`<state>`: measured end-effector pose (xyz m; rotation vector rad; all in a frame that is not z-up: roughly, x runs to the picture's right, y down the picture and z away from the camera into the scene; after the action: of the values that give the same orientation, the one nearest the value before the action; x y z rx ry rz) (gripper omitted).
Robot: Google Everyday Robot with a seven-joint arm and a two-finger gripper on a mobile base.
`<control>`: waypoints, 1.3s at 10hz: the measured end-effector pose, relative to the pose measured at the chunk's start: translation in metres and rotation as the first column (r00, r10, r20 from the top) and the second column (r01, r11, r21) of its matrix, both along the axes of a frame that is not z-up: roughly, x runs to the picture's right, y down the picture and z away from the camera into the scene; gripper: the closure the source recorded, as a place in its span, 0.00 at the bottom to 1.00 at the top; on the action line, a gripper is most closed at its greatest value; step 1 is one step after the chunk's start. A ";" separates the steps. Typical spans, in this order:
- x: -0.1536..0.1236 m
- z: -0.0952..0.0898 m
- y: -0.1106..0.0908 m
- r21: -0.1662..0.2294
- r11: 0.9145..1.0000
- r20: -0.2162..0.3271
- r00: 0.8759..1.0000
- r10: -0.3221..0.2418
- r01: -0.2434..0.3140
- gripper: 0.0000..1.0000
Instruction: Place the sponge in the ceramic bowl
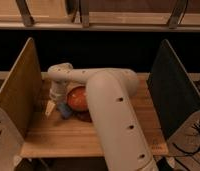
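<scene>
The ceramic bowl (pixel 77 98), glossy orange-red inside, sits on the wooden table left of centre, and my white arm hides its right part. The sponge (pixel 66 111), a small blue-grey pad, lies on the table against the bowl's front left edge. My gripper (pixel 54 104) hangs at the bowl's left side, just above and left of the sponge. Its wrist comes down from the elbow joint behind the bowl.
A wooden side panel (pixel 19 92) stands along the table's left edge and a dark panel (pixel 174 90) along the right. My large arm link (pixel 118 125) crosses the table's middle and front. Bare table top (pixel 53 137) lies in front of the sponge. Cables (pixel 195 132) hang at the right.
</scene>
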<state>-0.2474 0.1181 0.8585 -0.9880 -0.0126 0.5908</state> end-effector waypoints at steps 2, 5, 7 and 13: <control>0.006 0.007 -0.001 -0.012 1.000 -0.030 1.000 0.005 -0.006 0.20; 0.006 0.007 -0.001 -0.013 1.000 -0.030 1.000 0.005 -0.006 0.20; 0.008 0.007 -0.003 -0.004 1.000 -0.043 0.999 0.002 -0.002 0.20; 0.007 0.006 -0.003 0.053 0.998 -0.055 0.998 -0.041 0.044 0.20</control>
<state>-0.2403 0.1152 0.8641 -0.9170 0.0399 0.5755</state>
